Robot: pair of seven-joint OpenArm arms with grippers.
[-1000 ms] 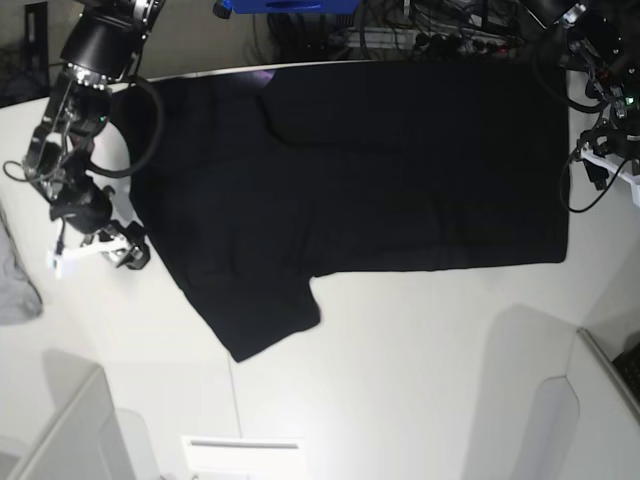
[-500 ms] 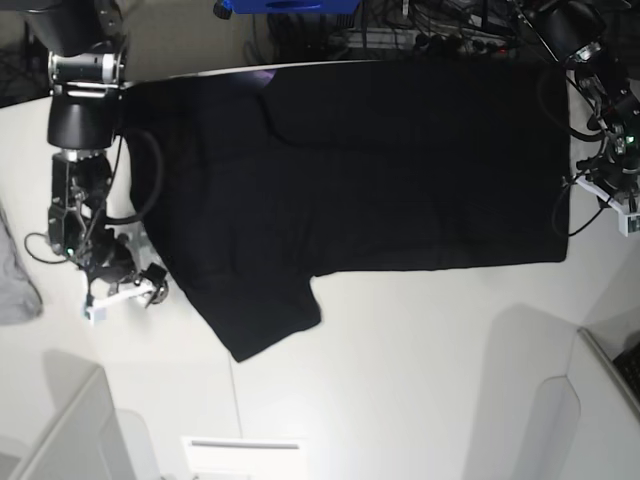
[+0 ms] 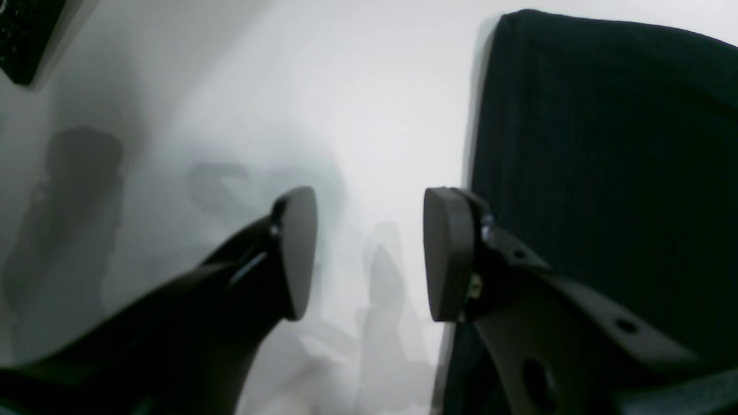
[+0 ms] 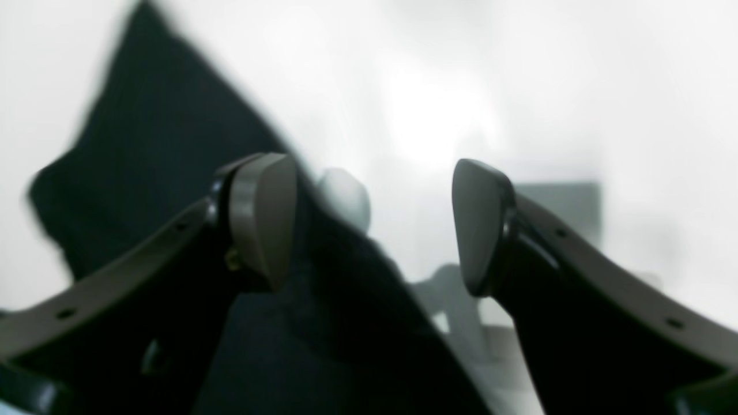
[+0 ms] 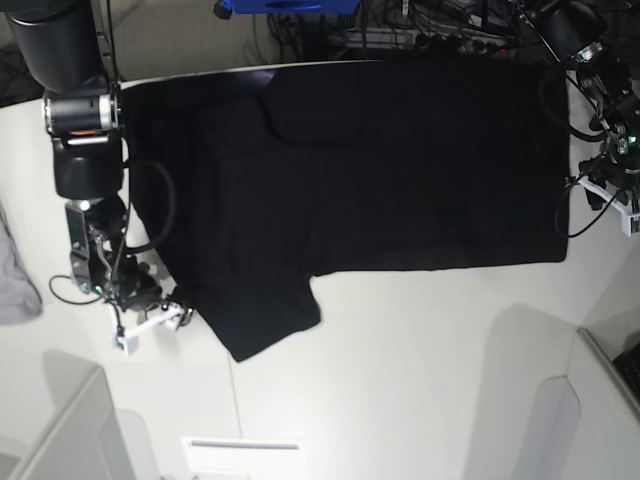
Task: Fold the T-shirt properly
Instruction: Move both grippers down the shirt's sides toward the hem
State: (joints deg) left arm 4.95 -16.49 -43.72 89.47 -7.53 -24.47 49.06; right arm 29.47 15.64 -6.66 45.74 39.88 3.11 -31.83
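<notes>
Since the earlier base frames your right arm has slid down the left side of the picture, and the right gripper [image 5: 165,315] now sits low on the left, just beside the edge of the T-shirt [image 5: 380,170] near its lower-left sleeve [image 5: 265,315]. On the far right of the frame the left gripper [image 5: 610,190] has shifted only a little and hangs by the shirt's right-hand edge.

Your T-shirt lies spread flat over the white table [image 5: 420,360], filling the upper middle of the base view, with that one sleeve jutting toward the lower left. A light grey cloth [image 5: 15,285] lies at the left border, well apart from it.

Look at the right wrist view: the right gripper's fingers [image 4: 262,213] stand wide apart with nothing between them, and black fabric runs under the left one. In the left wrist view the left gripper's fingers [image 3: 444,253] are parted too, empty, one over bare table and the other at the shirt's edge.

No fold has started yet. You seem to be lining up both arms at opposite edges; the sleeve side looks closest to a pinch.
</notes>
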